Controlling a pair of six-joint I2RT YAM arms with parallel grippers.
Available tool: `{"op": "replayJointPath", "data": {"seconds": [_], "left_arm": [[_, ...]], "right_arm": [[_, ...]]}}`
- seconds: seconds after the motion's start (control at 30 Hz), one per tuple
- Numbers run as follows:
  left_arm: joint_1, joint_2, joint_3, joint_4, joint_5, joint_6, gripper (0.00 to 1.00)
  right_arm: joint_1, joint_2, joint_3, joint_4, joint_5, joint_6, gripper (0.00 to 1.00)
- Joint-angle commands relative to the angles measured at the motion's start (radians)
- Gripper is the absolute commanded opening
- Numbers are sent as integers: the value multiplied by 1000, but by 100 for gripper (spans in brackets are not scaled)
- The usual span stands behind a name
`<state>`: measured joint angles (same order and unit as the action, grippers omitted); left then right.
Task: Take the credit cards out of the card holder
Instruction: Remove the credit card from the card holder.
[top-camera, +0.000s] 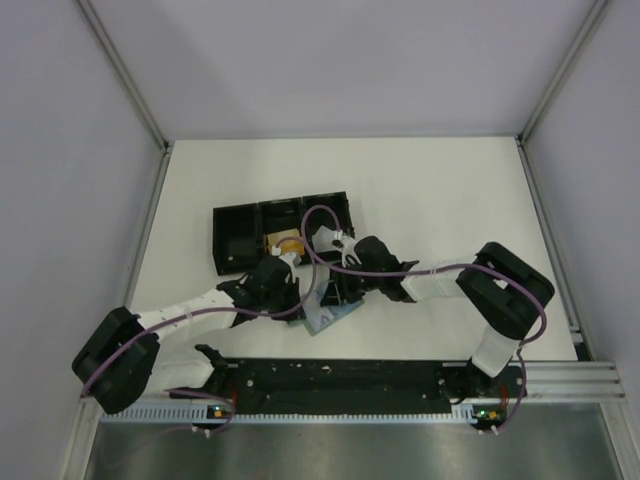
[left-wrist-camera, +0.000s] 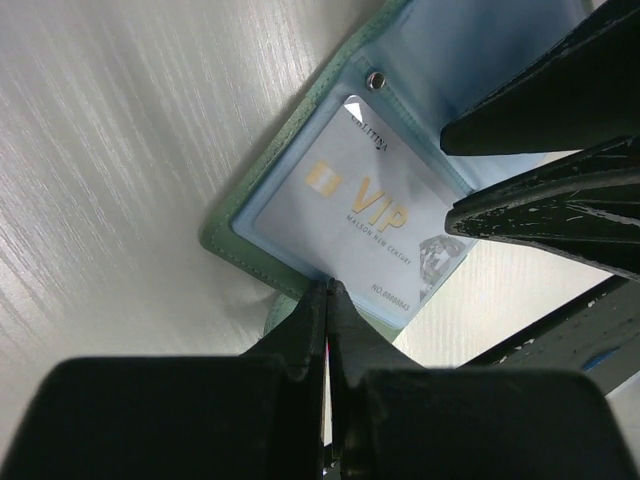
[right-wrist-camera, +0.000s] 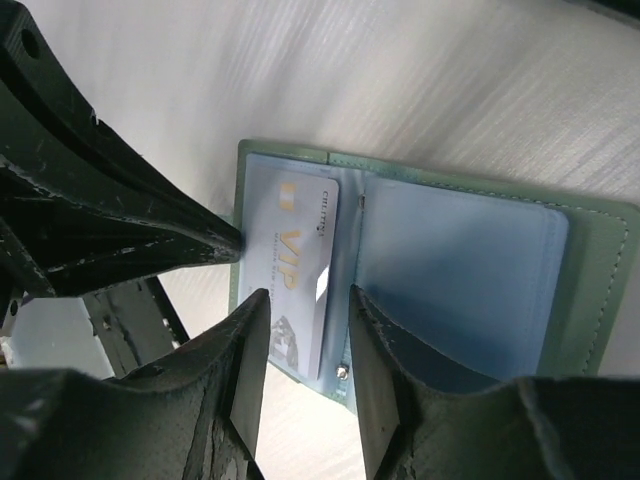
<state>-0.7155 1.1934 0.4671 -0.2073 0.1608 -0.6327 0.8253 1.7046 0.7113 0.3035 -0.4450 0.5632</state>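
Observation:
The pale blue-green card holder (right-wrist-camera: 600, 290) lies open on the white table; it also shows in the top view (top-camera: 328, 318). A silvery-grey VIP credit card (left-wrist-camera: 365, 215) sits in its left clear sleeve (right-wrist-camera: 290, 250). My left gripper (left-wrist-camera: 328, 286) is shut, its tips pressing on the holder's edge beside the card. My right gripper (right-wrist-camera: 307, 297) is open, one finger over the card and the other over the empty blue right panel (right-wrist-camera: 450, 270). A tan-gold card (top-camera: 288, 243) lies at the black tray.
The long black three-compartment tray (top-camera: 235, 240) stands just behind both grippers. White enclosure walls ring the table. The arms' base rail (top-camera: 340, 378) runs along the near edge.

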Motion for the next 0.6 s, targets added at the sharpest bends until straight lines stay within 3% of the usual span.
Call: {"op": "replayJointPath", "data": {"seconds": [0.0,0.2,0.3,0.47,0.57], "left_arm": [[-4,15,-19,26,2,13,0],[-7,41,-27,31,8,18,0],[-6,41,-30,32,6,18,0],[-6,34,-36,26,0,19,0],[-7,29,-39,25,-4,19,0]], "right_arm": [[-11,33,2,75,-58,20,36],[-12,62,7,115,-110,40,22],[-12,72,5,128,-118,49,21],[-35,73,-16,176,-146,69,0],[-61,70,-33,194,-166,78,0]]}}
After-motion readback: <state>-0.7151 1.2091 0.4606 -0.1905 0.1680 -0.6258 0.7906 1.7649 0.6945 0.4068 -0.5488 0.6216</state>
